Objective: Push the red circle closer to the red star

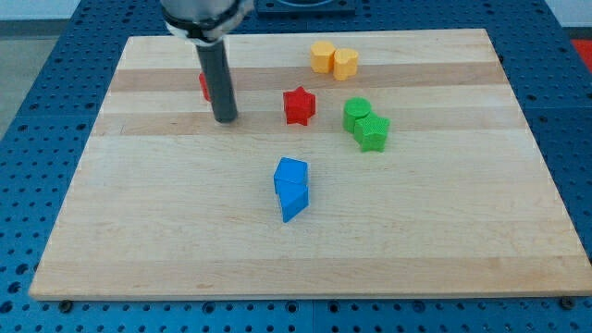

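Tip sits just right of red circle, mostly hidden; red star farther right; no pincer shows.

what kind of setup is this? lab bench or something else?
Likely a robotics lab bench: a wooden board on a blue perforated table, small coloured blocks like the red star, and my tip beside a mostly hidden red block.

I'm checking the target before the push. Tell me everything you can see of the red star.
The red star is a small, chunky block with blunt points and a matte, plastic-looking surface. It lies flat on the wooden board, upper middle of the view, touching nothing. My tip stands apart on the view's left; the green blocks sit apart on its right.
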Tool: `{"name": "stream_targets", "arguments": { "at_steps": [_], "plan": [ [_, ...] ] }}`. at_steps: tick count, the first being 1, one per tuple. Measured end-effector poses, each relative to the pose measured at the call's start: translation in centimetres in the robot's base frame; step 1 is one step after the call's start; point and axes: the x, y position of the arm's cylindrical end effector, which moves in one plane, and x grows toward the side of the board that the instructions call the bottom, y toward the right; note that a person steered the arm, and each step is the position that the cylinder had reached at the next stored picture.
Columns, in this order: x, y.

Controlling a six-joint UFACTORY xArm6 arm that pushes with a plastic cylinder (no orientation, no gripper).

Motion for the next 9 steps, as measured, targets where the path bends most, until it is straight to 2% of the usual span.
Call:
{"name": "stream_targets", "arguments": {
  "at_steps": [2, 3, 4, 6, 9],
  "plan": [
    [-3.9, -5.7],
    [-6.3, -5.7],
    [-7.3, -2.0],
    [-3.0, 0.4],
    [0.5, 0.4]
  ]
}}
